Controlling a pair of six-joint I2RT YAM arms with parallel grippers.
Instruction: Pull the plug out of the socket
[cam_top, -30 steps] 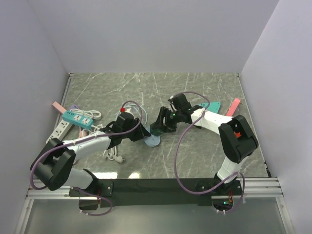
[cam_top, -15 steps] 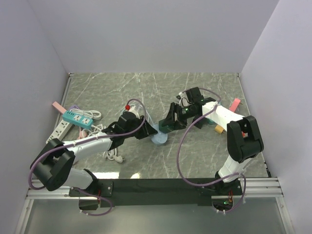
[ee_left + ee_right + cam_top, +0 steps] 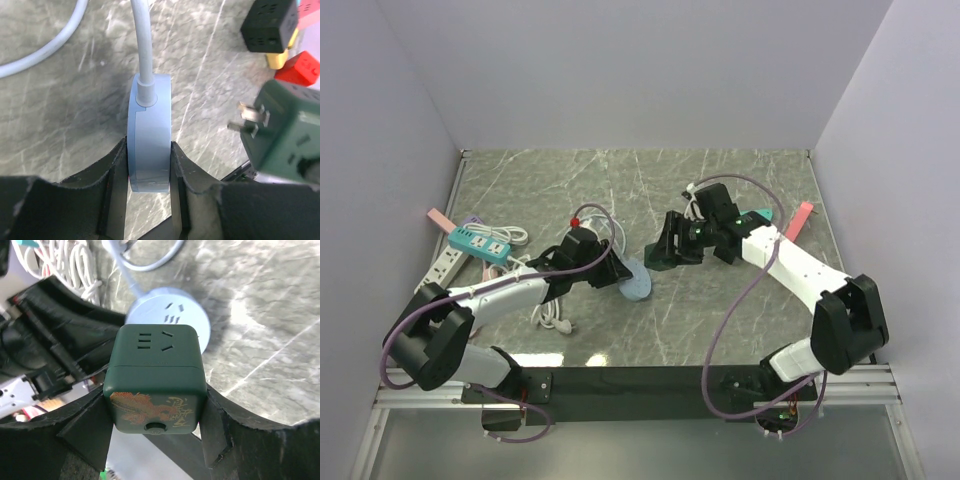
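Round blue socket [image 3: 149, 120] pinched in left gripper [image 3: 148, 149], green plug [image 3: 156, 367] clasped in right gripper [image 3: 155, 412] (prongs [image 3: 248, 118] bare), apart.

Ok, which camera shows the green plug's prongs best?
Left wrist: the prongs stick out bare, clear of the blue socket. Right wrist shows only the outlet face and dragon-printed side of the green plug; top external has it too small.

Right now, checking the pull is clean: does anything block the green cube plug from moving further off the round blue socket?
Nothing visible does. The green cube plug, shut in the right gripper, has its prongs free of the round blue socket clamped by the left gripper.
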